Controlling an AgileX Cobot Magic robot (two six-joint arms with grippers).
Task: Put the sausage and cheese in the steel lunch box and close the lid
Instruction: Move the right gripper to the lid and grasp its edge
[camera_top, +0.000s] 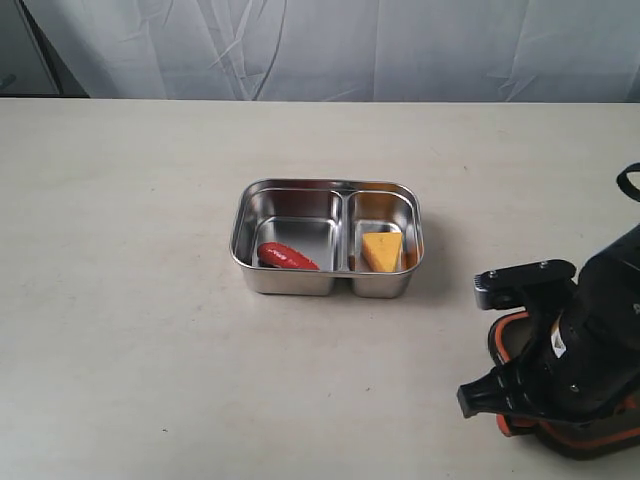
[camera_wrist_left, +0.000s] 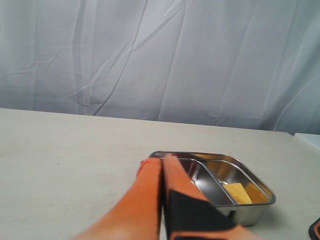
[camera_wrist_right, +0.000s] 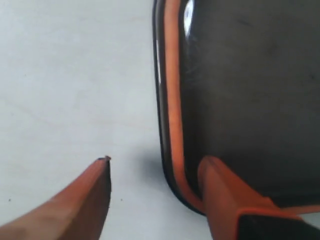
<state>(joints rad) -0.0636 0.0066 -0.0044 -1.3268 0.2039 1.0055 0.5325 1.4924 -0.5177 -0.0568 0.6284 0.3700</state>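
The steel lunch box (camera_top: 252, 217) stands in the middle of the table. The red sausage (camera_top: 287, 256) lies in its left compartment and the yellow cheese (camera_top: 382, 251) in its right one. The dark lid (camera_wrist_right: 240, 90) lies on the table at the front right with its orange seal rim up. My right gripper (camera_wrist_right: 156, 164) is open and straddles the lid's edge, one finger over the lid's inside and the other over the table. In the exterior view the right arm (camera_top: 585, 330) covers most of the lid (camera_top: 503, 340). My left gripper (camera_wrist_left: 161, 160) is shut and empty, short of the lunch box (camera_wrist_left: 250, 212).
A white curtain (camera_top: 320, 45) hangs behind the table's far edge. The table (camera_top: 120, 300) is pale and bare around the box. The left arm is outside the exterior view.
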